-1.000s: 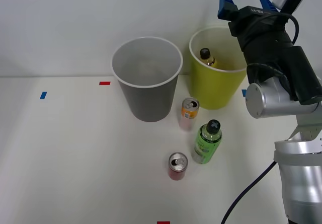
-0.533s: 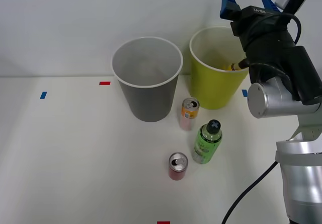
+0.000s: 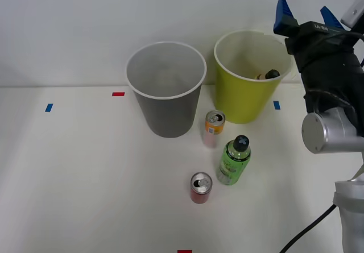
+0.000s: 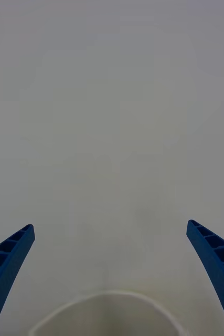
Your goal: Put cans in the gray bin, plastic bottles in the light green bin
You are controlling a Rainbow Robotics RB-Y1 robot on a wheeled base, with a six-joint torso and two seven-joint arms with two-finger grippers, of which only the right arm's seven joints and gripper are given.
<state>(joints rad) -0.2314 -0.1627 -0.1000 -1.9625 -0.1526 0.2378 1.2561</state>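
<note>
Table (image 3: 85, 179): white, broad, bare to the robot's left and front, so there is ample room for travel there. Gray bin (image 3: 166, 88): upright near the back wall, nothing visible inside; just beside it, on the robot's right, stands the light green bin (image 3: 245, 77), with one dark-capped bottle (image 3: 268, 74) lying inside against the wall. Right gripper (image 3: 306, 11): raised above and to the right of the light green bin's rim, blue fingers (image 4: 7, 262) spread wide and holding nothing, pointing at the wall. Green-labelled bottle (image 3: 233, 161): upright in front of the bins. Orange can (image 3: 213, 128): upright, just before the gap between the two bins. Red can (image 3: 200, 187): nearest the robot, apart from the rest. Handling note: the next pick probably calls for lifting clear of the rim, then descending from above; the green-labelled bottle and orange can stand near each other, so the spread fingers should straddle one item only without tipping its neighbour.
</note>
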